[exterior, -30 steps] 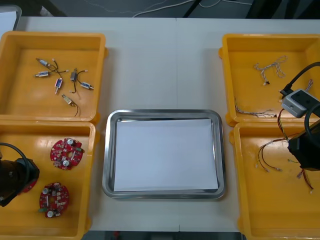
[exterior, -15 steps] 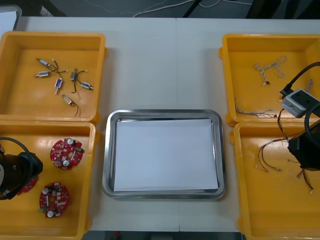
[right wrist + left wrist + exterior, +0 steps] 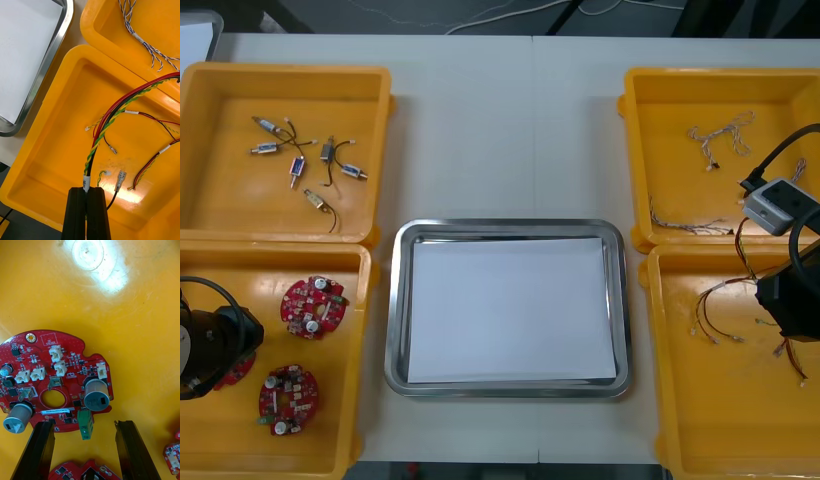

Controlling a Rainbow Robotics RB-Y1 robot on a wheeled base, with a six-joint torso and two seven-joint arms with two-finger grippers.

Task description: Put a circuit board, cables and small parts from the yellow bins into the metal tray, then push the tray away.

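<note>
My left pincer (image 3: 83, 424) is spread wide. Its two black fingers (image 3: 37, 450) stand on either side of the near edge of a round red circuit board (image 3: 56, 382). Nothing is pinched yet. That board lies flat on the floor of the near left yellow bin (image 3: 280, 252), and another board (image 3: 88, 470) peeks in between the fingers.

From above, my left arm (image 3: 210, 345) has crept a little farther into the bin than it was a second ago, so now it sits right over that board. I think the grab comes next: go down and squeeze.

My right pincer (image 3: 87, 190) has not moved. It is holding a red and yellow cable (image 3: 112, 120) up over the near right yellow bin (image 3: 48, 123), and the cable pokes up between the fingers.

The metal tray (image 3: 395, 330) waits in the middle of the surface (image 3: 500, 130). It is white inside with nothing in it, so the job has barely begun.

Some things I can't see well. From above, my left arm and my right arm (image 3: 792, 300) cover their own pincers, and a red sliver of the board pokes out beside the left arm. I can't tell how high the left fingers are above the bin floor. The cable's far end runs out of the picture.
</note>
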